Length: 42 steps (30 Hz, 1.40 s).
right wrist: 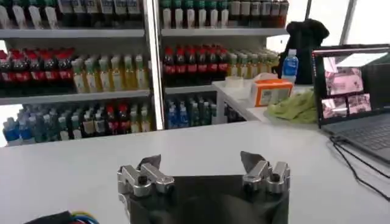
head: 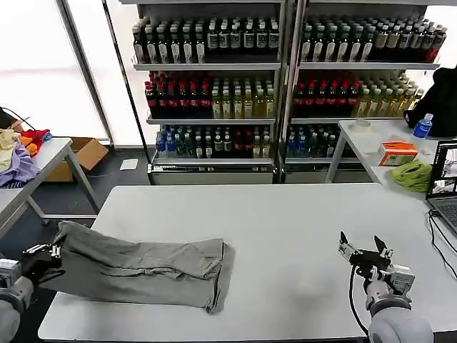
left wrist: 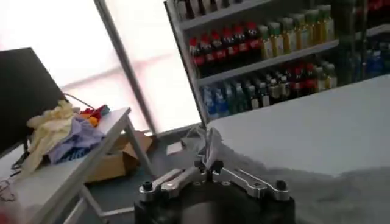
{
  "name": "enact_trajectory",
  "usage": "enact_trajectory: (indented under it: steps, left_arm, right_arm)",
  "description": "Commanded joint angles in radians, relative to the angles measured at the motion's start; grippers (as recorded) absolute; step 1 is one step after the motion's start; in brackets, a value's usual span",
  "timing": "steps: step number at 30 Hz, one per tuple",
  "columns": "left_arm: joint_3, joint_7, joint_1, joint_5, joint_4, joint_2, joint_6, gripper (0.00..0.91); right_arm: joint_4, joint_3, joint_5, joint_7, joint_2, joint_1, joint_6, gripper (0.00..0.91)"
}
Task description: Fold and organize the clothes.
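One of the clothes, a light grey garment [head: 143,268], lies folded into a long strip on the front left of the white table [head: 285,214]. Its left end hangs over the table's left edge. My left gripper [head: 48,251] is at that end, shut on a corner of the grey fabric [left wrist: 210,143]; in the left wrist view the left gripper [left wrist: 209,170] has its fingertips pinched together on the cloth. My right gripper [head: 364,249] hovers over the bare front right of the table. In the right wrist view the right gripper [right wrist: 201,164] is open, with nothing between its fingers.
A side table at the left holds lilac and yellow garments [head: 18,161], with a cardboard box [head: 82,153] behind it. The right table carries a lime-green cloth [head: 413,175], an orange box [head: 397,152] and a laptop [head: 444,182]. Bottle shelves [head: 285,78] stand behind.
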Motion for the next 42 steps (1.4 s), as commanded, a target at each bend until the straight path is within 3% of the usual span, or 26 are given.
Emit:
enact_trajectory:
  steps: [1,14,29,42]
  left_arm:
    - [0.260,-0.064,-0.015,0.024,-0.165,-0.116,0.058,0.000]
    - [0.451,-0.156,-0.109,-0.018,-0.212,-0.177,0.133,0.000]
    - [0.503,-0.204,-0.146,-0.105,-0.232,-0.258,0.151,0.000]
    - [0.535,-0.174,-0.152,-0.061,-0.200,-0.287,0.151,0.000]
  right_arm:
    - [0.009,0.011,0.000,0.001,0.002,-0.021,0.002,0.907]
    - [0.048,0.010,-0.030,0.000,0.044,-0.075,0.009,0.907]
    - [0.058,0.008,-0.059,0.001,0.068,-0.102,0.015,0.907]
    - [0.059,0.006,-0.067,0.001,0.065,-0.110,0.015,0.907]
